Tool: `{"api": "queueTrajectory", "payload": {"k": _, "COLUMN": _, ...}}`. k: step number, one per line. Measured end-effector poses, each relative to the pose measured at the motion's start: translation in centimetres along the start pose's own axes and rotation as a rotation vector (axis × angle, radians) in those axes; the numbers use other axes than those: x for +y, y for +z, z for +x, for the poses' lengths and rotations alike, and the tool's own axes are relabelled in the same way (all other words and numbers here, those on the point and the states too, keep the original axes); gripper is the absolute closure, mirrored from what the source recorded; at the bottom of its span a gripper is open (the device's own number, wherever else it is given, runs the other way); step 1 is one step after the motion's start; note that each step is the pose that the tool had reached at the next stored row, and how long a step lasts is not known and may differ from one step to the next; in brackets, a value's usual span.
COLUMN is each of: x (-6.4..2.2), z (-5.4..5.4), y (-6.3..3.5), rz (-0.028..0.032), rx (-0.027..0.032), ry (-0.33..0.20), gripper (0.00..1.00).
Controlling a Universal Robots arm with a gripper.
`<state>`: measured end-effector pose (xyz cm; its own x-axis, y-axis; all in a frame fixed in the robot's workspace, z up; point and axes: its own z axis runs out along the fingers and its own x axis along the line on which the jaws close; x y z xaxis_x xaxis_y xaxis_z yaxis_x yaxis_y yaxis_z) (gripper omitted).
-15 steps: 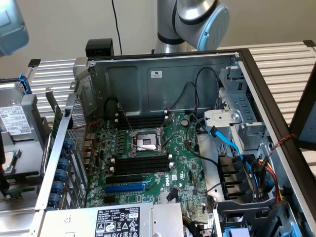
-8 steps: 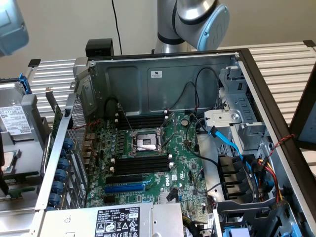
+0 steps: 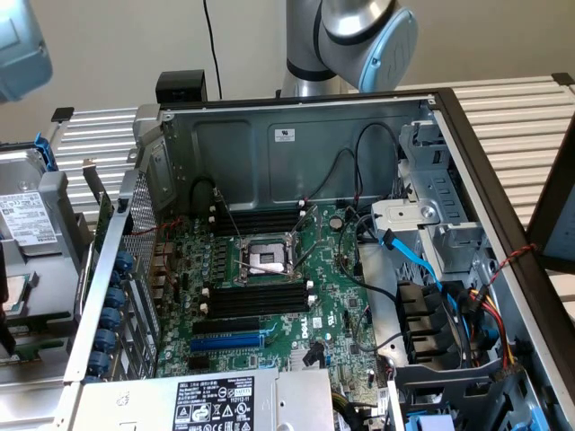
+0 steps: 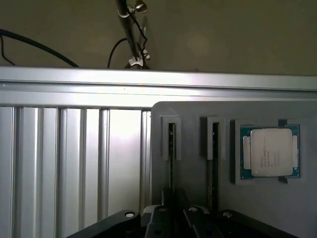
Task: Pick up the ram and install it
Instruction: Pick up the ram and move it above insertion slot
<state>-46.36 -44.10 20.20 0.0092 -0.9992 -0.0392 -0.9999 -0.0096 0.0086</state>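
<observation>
A gray holder is carrying a processor beside 2 slots. The ram is standing edge-on in 1, thin and dark, at the tool, whose grip I cannot tell.

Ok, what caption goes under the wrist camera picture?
Gripper at a grey holder with two narrow slots and a processor chip, on a ribbed metal table.

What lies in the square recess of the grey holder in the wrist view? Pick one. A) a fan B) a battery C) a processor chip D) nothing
C: a silver-lidded processor chip on a green base sits in a recess of the grey holder.
</observation>
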Motion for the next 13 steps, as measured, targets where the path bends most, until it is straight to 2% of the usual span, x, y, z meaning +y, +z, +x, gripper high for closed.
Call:
{"api": "queueTrajectory", "payload": {"k": 4, "x": 0.00, "z": 0.00, "y": 0.00, "rz": -0.0001, "rx": 0.0002, "ry": 0.000, "gripper": 0.88}}
{"api": "queueTrajectory", "payload": {"k": 13, "x": 0.00, "z": 0.00, "y": 0.00, "rz": -0.0001, "rx": 0.0004, "ry": 0.000, "gripper": 0.88}}
